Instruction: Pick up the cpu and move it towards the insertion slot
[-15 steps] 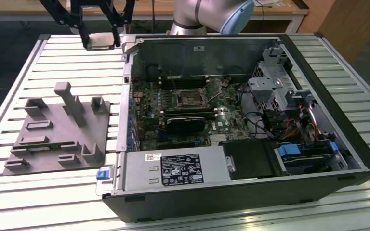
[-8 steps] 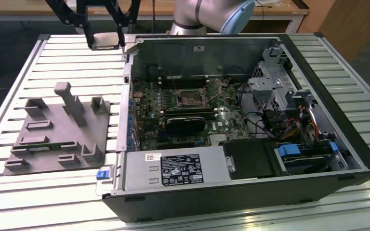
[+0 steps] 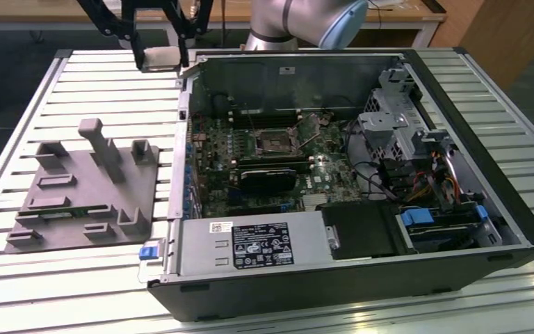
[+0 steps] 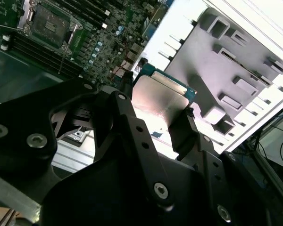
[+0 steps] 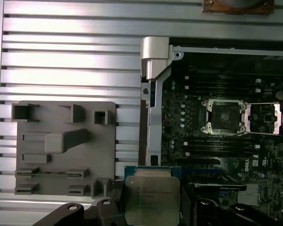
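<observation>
The black two-fingered tool (image 5: pixel 153 207) grips the small square chip with the shiny silver-grey metal top, the cpu (image 5: pixel 152 198), by two opposite edges. It hangs in the air above the slatted aluminium bench (image 5: pixel 70 61), between the grey plastic fixture (image 5: pixel 61 150) and the open computer case (image 3: pixel 360 174), near the case's side wall. The insertion slot (image 5: pixel 225 116), a square socket with a silvery frame around a dark centre, lies well apart from the chip, deeper on the green motherboard.

The hold is only on thin edges, so I judge that a knock against the case wall (image 5: pixel 153 89) could twist the chip in the fingers or shake it loose. A chip that reaches the socket tilted or turned could damage the contacts.

The first wrist view lays chip, wall and socket out together in plan. The second wrist view shows the fingers (image 4: pixel 186 127) pressed against the chip's sides. The exterior view shows the tool's height above the bench, at the case's far corner on the exterior view's left.
</observation>
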Motion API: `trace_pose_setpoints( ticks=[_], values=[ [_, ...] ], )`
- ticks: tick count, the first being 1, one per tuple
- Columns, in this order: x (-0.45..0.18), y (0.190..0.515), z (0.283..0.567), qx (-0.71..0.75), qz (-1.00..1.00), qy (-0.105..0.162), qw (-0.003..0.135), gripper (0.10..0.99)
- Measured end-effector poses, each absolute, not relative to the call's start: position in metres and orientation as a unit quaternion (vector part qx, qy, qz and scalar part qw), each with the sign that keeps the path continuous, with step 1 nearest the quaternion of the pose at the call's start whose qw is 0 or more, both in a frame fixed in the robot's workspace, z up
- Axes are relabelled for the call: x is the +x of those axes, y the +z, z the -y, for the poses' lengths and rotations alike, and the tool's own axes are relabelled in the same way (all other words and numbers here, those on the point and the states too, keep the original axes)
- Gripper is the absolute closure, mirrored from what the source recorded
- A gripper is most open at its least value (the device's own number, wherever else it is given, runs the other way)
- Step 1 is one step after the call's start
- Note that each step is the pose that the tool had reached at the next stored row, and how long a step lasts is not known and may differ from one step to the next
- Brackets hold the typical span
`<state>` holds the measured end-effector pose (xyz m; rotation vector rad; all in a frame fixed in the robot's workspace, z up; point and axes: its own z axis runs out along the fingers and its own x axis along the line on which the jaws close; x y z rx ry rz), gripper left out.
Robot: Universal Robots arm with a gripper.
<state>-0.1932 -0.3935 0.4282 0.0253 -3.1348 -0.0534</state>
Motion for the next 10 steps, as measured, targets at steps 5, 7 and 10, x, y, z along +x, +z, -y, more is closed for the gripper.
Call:
trace_pose_setpoints(
  ticks=[5, 7, 10],
  values=[
    [-0.1869, 0.4281, 0.3928, 0.008, 1.000, -0.017, 0.003, 0.541],
    [-0.1850, 0.4281, 0.3924, 0.008, 1.000, -0.017, 0.003, 0.541],
    [-0.1821, 0.4280, 0.3918, 0.008, 1.000, -0.017, 0.003, 0.541]
  ],
)
